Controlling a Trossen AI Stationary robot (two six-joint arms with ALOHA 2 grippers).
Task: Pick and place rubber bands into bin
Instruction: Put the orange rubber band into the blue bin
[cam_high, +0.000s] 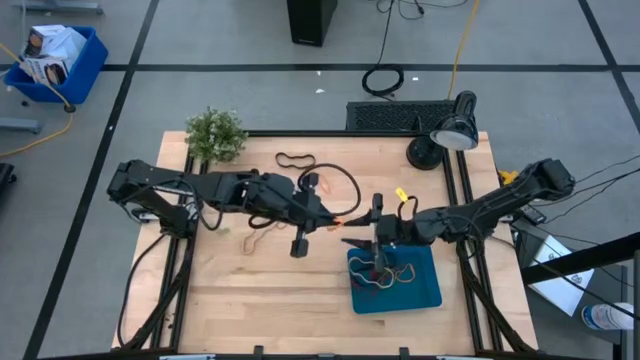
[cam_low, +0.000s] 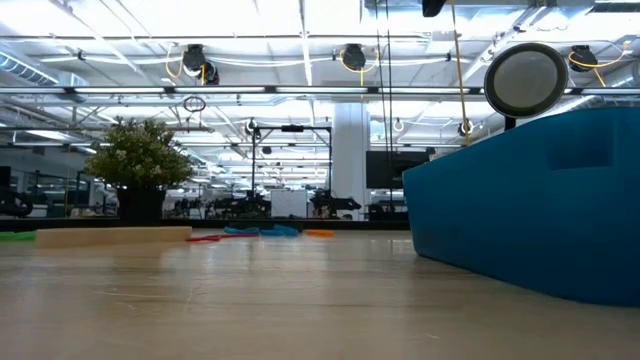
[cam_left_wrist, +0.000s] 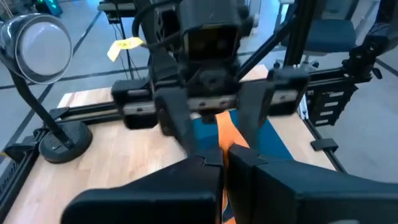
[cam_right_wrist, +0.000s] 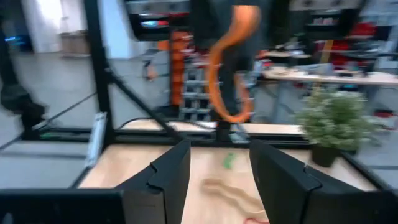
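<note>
My left gripper (cam_high: 335, 215) is shut on an orange rubber band (cam_right_wrist: 227, 74), held in the air over the table's middle, just beyond the far-left corner of the teal bin (cam_high: 425, 290). My right gripper (cam_high: 362, 226) faces it from the right, open, with nothing between its fingers (cam_right_wrist: 163, 177). Several rubber bands (cam_high: 385, 272) lie in the bin. Loose bands rest flat on the table: a black one (cam_high: 295, 160), a tan one (cam_high: 258, 238), and red, blue and orange ones (cam_low: 205, 238). My left gripper pinches the orange rubber band between its two shut fingertips, where the band comes out of them (cam_left_wrist: 225, 134). The fingers slant a little downward, pointing toward the table's right side. The band hangs as a slack loop below the fingers (cam_right_wrist: 231, 115), clear of the table.
A potted plant (cam_high: 215, 135) stands at the far left corner and a desk lamp (cam_high: 452, 132) at the far right. A thin black cable loop (cam_high: 343, 185) lies near the left gripper. Bare wood spreads along the near left of the table (cam_high: 260, 300).
</note>
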